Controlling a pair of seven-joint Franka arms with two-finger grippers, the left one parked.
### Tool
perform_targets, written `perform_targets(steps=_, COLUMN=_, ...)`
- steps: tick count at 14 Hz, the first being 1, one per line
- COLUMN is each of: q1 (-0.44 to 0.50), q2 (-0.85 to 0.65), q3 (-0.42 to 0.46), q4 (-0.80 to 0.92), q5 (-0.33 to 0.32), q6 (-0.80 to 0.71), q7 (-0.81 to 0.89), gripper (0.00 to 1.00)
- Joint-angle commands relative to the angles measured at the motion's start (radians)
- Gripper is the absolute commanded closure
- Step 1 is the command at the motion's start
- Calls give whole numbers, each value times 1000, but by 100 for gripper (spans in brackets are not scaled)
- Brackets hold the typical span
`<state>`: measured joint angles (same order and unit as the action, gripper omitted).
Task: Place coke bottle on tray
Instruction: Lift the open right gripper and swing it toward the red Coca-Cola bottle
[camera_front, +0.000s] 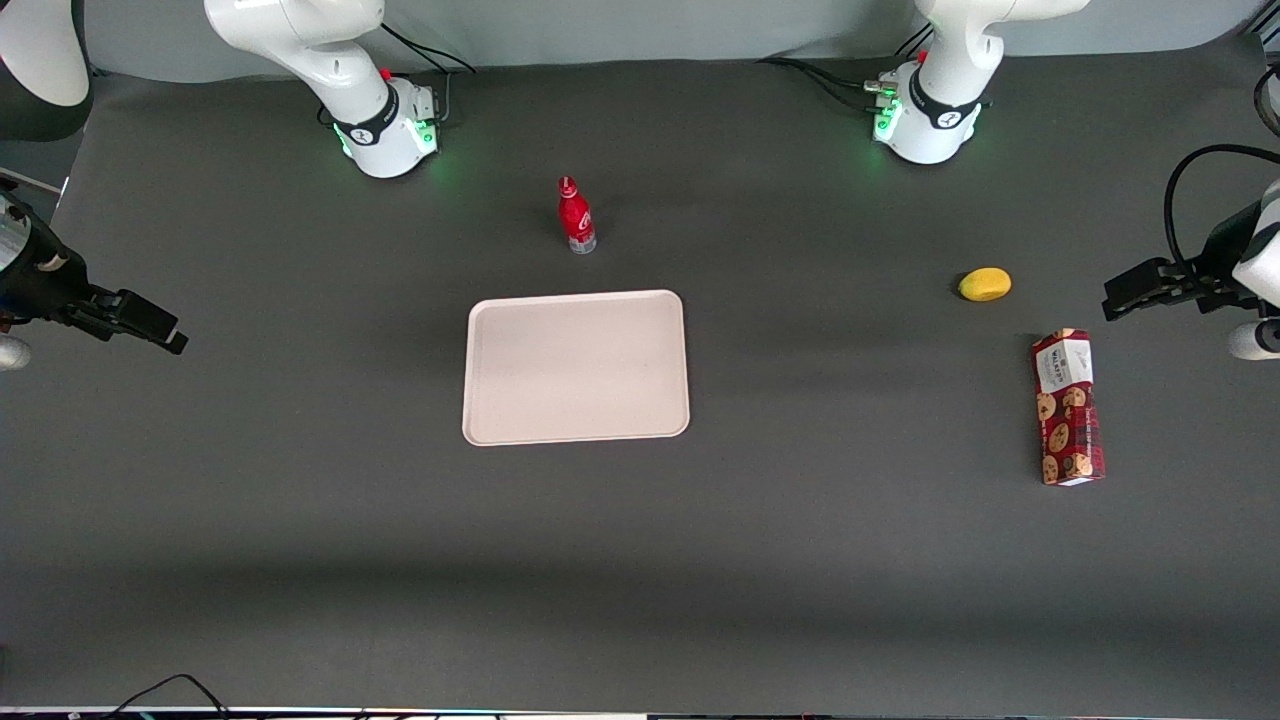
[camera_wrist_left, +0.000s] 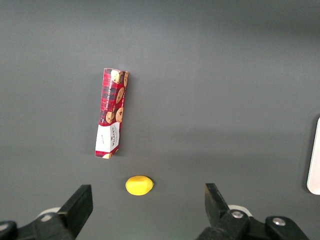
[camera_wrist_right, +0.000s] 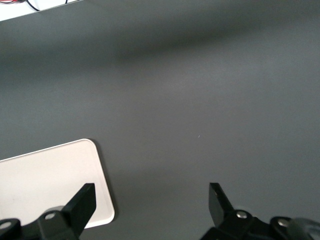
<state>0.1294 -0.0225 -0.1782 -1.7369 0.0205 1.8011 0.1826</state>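
**Bottle stands off the tray**

The tray (camera_front: 576, 367) lies flat mid-table. The gripper (camera_front: 150, 326) hangs at the working arm's end, fingers (camera_wrist_right: 80, 204) spread wide, holding nothing. The coke bottle (camera_front: 576, 215) stands upright, farther from the front camera than the tray.

yellow lemon (camera_front: 985, 284), cookie box (camera_front: 1068, 407) lying nearer the camera

Bare mat between gripper (camera_front: 160, 335), spread wide, and upright coke bottle (camera_front: 576, 215).
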Motion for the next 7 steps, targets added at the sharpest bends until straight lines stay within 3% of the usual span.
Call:
perform_targets(steps=1, q1=-16, q2=-19, q3=11, q4=-19, q5=21, q6=-2, q7=-23, gripper=0)
perform_targets(steps=7, q1=-16, q2=-7, q3=11, q4=8, q5=21, q6=-43, q7=-11, gripper=0)
